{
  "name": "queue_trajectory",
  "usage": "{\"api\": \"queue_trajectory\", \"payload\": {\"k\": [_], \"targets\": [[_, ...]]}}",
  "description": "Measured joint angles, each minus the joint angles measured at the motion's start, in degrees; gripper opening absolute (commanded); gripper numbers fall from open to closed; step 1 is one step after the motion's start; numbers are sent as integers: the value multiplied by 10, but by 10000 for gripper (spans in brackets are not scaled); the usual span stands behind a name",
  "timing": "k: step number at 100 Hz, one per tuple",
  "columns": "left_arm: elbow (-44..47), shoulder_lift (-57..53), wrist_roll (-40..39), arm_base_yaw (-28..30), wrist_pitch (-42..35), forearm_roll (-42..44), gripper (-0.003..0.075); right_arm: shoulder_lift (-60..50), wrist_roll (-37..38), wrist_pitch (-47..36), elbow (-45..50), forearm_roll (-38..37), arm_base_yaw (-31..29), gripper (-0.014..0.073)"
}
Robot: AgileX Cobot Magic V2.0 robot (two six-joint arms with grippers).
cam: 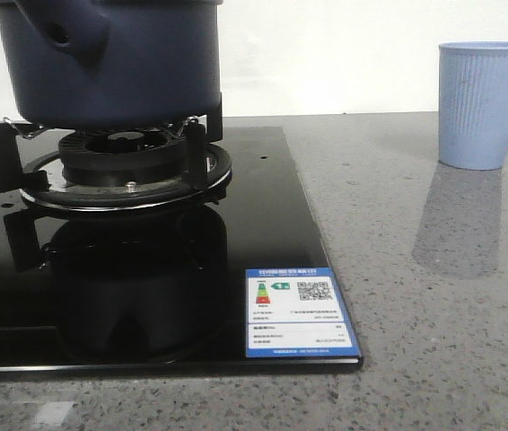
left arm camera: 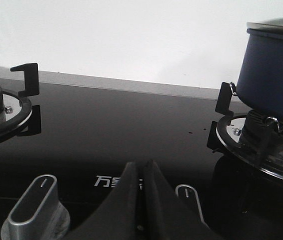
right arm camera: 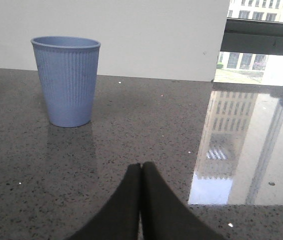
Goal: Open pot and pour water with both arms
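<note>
The dark navy pot [cam: 110, 58] sits on the gas burner [cam: 124, 171], its stubby hollow handle [cam: 61, 34] turned toward the camera. The left wrist view shows the pot [left arm camera: 274, 70] from the side with a pale lid rim [left arm camera: 279, 25] on top. My left gripper [left arm camera: 142, 167] is shut and empty, low over the black glass near the knobs, well short of the pot. My right gripper [right arm camera: 141, 167] is shut with nothing in it, above the stone counter, apart from the light blue ribbed cup [right arm camera: 66, 80]. Neither gripper shows in the front view.
The black glass hob [cam: 263, 260] carries a blue energy label [cam: 299, 310]. Two silver knobs [left arm camera: 34, 205] [left arm camera: 189, 200] flank my left gripper. A second burner [left arm camera: 1, 107] lies beyond them. The cup [cam: 487, 103] stands on the grey counter. A window reflects on the counter [right arm camera: 246, 150].
</note>
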Motion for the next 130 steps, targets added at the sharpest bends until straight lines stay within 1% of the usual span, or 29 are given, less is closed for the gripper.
{"api": "queue_trajectory", "payload": {"k": [98,130], "targets": [[0,0,0,0,0,0,-19,0,0,0,0,0,0,-66],[0,0,0,0,0,-7,-19,0,0,-12,0,3,0,-66]]}}
